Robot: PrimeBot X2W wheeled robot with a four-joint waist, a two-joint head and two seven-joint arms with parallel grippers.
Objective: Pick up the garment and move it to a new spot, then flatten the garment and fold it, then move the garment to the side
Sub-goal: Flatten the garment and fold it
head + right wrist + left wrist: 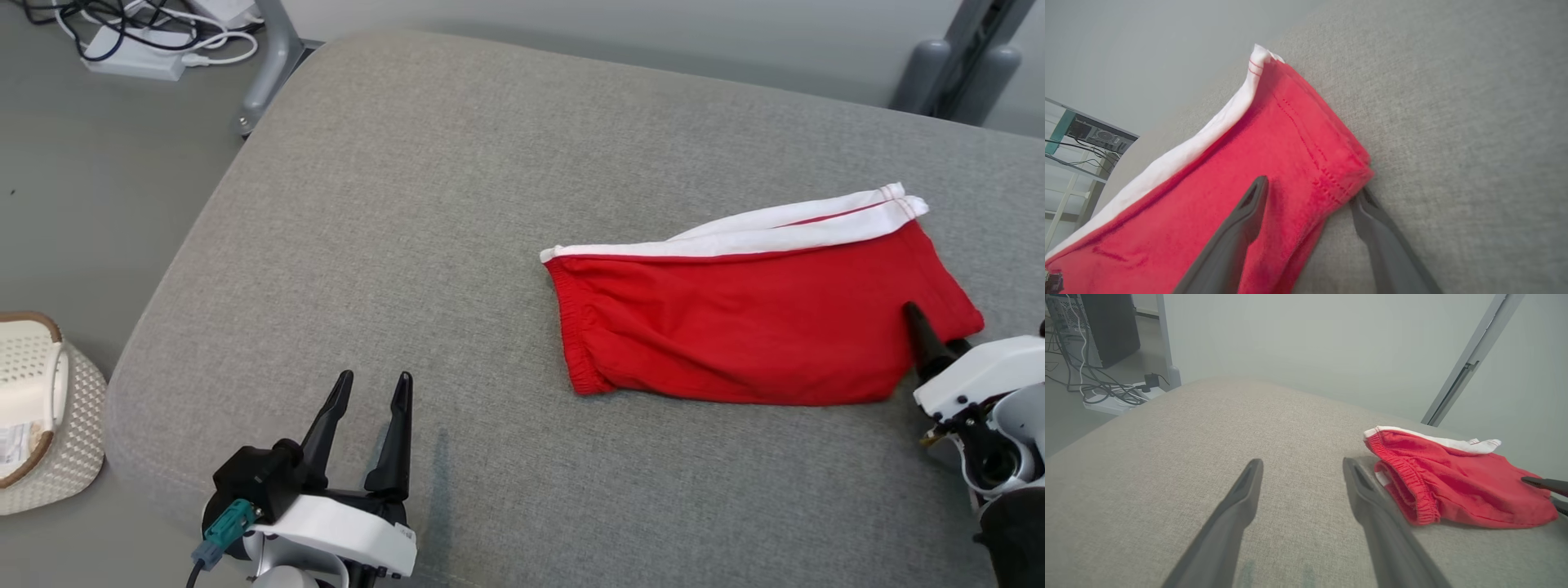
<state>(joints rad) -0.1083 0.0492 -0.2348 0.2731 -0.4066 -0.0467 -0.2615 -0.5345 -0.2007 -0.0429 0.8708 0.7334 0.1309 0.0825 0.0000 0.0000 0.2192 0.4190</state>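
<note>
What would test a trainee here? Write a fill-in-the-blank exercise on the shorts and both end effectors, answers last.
The folded shorts are red with a ____ band along one edge.
The right end effector stands ____ at the shorts' hem corner.
The left end effector, open over bare cushion, holds ____.
Missing: white; open; nothing.

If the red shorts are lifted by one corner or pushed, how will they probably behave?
Probably floppy: the red shorts lie in soft wrinkled layers, so lifted at the corner by the open right gripper they would likely sag and unfold. They look thin, so likely light. Pushed, they may bunch on the woven grey cushion.
</note>
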